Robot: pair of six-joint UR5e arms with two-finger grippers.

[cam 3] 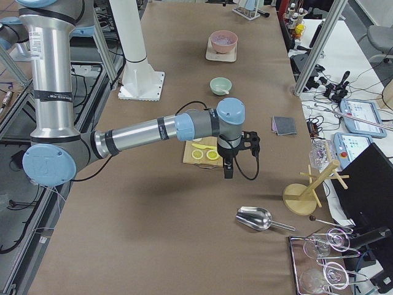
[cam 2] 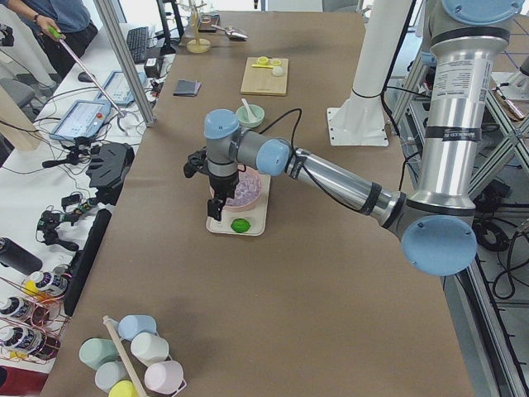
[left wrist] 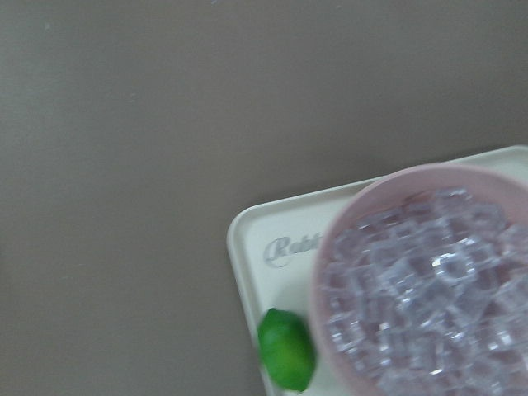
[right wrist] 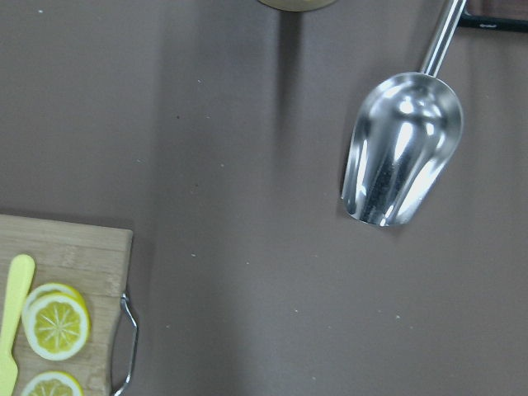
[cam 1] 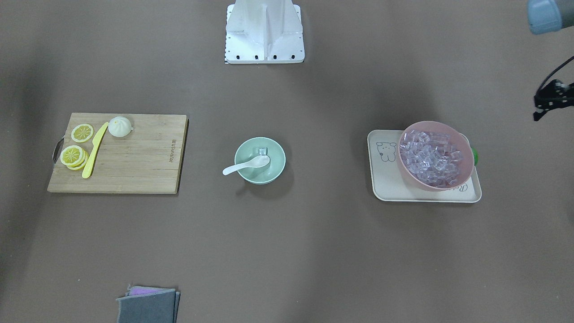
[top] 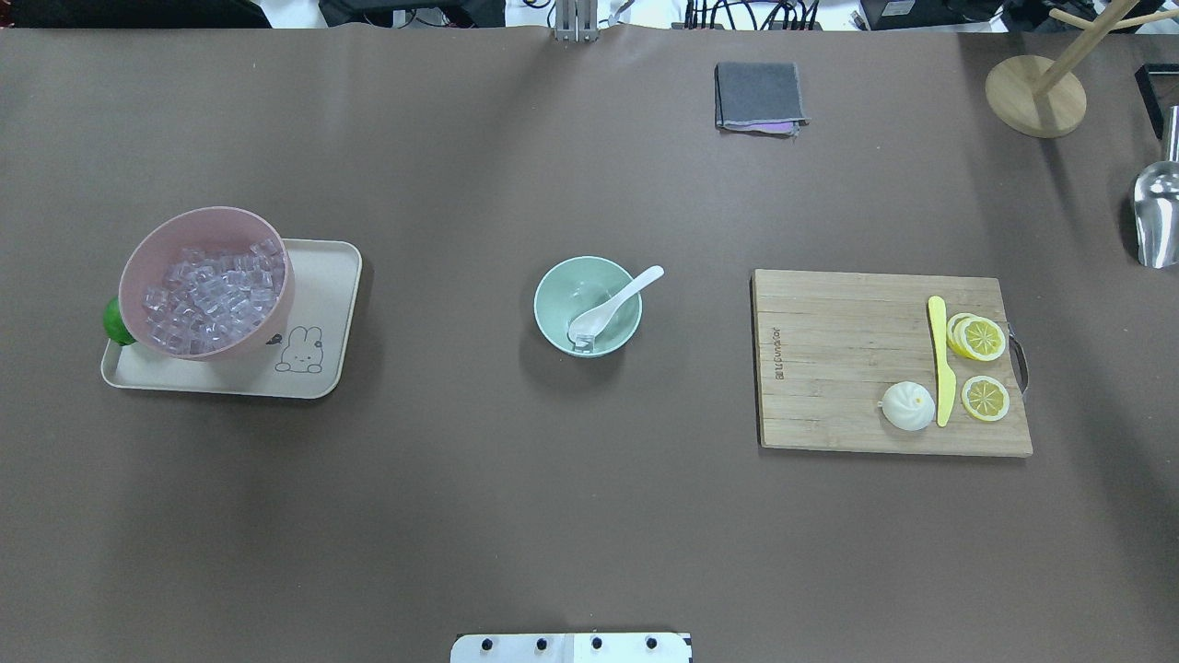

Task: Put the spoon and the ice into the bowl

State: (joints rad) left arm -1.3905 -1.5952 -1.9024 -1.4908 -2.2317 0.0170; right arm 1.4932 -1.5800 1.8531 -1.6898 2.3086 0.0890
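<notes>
The mint-green bowl (cam 1: 279, 154) stands at the table's middle and shows in the overhead view (top: 551, 287) too. The white spoon (cam 1: 244, 166) lies in it, scoop inside and handle out over the rim (top: 615, 299). One clear ice cube (cam 1: 261, 150) sits in the bowl beside the scoop. The pink bowl (cam 1: 466, 174) holds many ice cubes (left wrist: 429, 280). My left gripper (cam 2: 216, 210) hangs over the tray's outer end beside the pink bowl; I cannot tell its state. My right gripper (cam 3: 228, 172) hangs past the cutting board's end; I cannot tell its state.
The pink bowl stands on a cream tray (cam 1: 385, 181) with a green lime (left wrist: 286, 360). A wooden cutting board (cam 1: 148, 152) holds a yellow knife (cam 1: 95, 150), lemon slices and a white bun. A metal scoop (right wrist: 400, 148), grey cloth (top: 757, 95) and wooden stand (top: 1034, 95) lie farther out.
</notes>
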